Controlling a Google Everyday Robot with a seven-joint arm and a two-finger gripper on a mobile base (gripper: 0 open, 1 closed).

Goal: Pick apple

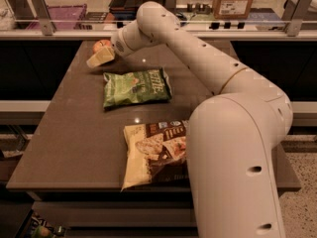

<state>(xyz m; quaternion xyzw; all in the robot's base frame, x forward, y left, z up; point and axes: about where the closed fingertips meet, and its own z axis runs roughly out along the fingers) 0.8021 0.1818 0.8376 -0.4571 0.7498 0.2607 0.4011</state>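
Observation:
The apple (101,44) is small, round and red-orange. It sits at the far left end of the dark table (74,133), partly hidden by my gripper. My gripper (100,56), pale yellow at its tip, reaches across the table from the right and lies right against the near side of the apple. It does not hold the apple yet.
A green chip bag (136,87) lies flat in the middle of the table, just near of the gripper. A brown and cream chip bag (153,150) lies near the front edge, partly behind my arm (237,148). A railed shelf with boxes (233,1) runs behind the table.

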